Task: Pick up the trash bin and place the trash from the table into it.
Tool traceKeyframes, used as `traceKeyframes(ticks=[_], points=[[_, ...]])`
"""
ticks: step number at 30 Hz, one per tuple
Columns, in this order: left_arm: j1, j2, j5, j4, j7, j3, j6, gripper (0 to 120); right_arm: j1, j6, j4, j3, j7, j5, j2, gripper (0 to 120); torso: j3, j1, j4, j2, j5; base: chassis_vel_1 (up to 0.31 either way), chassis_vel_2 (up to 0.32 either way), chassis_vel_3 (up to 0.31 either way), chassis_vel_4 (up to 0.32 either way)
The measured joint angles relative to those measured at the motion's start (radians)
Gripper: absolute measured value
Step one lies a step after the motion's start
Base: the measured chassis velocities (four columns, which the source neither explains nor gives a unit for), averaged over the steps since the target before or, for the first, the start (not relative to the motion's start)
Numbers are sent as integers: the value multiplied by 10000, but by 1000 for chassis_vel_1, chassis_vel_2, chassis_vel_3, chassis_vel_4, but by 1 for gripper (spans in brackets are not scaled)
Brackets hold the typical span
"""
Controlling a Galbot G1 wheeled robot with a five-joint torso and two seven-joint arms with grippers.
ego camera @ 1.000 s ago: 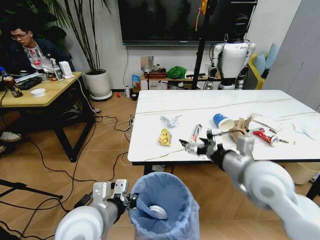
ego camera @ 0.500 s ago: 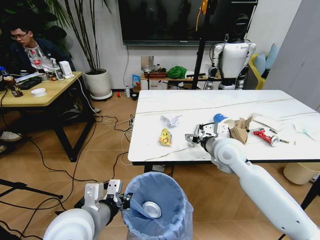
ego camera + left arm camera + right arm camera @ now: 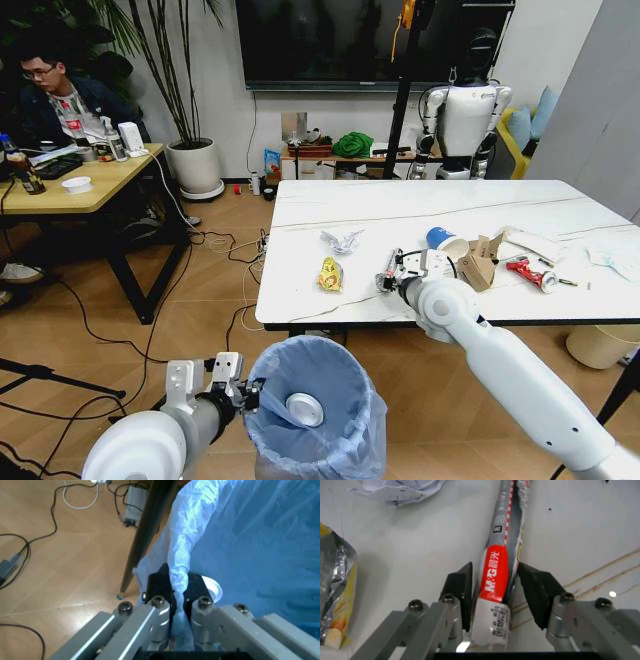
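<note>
The trash bin [image 3: 345,450], lined with a crinkled light-blue bag, hangs low in front of the table [image 3: 400,205]. My left gripper [image 3: 236,390] is shut on its rim, and the left wrist view shows the gripper [image 3: 179,582] pinching the bag edge [image 3: 182,547]. A silver piece [image 3: 303,407] lies inside the bin. My right gripper [image 3: 392,272] is down on the table near its front edge, closing on the red-and-silver tube [image 3: 502,536], which still lies flat. Beside it are a yellow wrapper [image 3: 330,274], crumpled paper [image 3: 342,240], a blue cup [image 3: 440,242] and a torn cardboard box [image 3: 480,262].
More litter lies at the table's right: a red item [image 3: 530,272] and white packets [image 3: 540,245]. A black table leg [image 3: 150,525] stands close by the bin. Cables [image 3: 120,340] cross the wooden floor. A wooden desk [image 3: 60,190] is at far left, a cream bin [image 3: 600,345] at right.
My right arm came down over the table to the tube. The bin in my left gripper shifted slightly.
</note>
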Motion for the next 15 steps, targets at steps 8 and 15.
traceKeyframes(ticks=[8,15], points=[[21,3,9,-6,41,-27,0,0,-43,11,98,-16,29,-126,-40,4,1,0,0,-1,3,0,0,0,0],[-23,-32,27,63,44,-31,0,0,-79,140,693,293,-212,-191,-262,0,2,0,1,-1,3,0,0,0,0]])
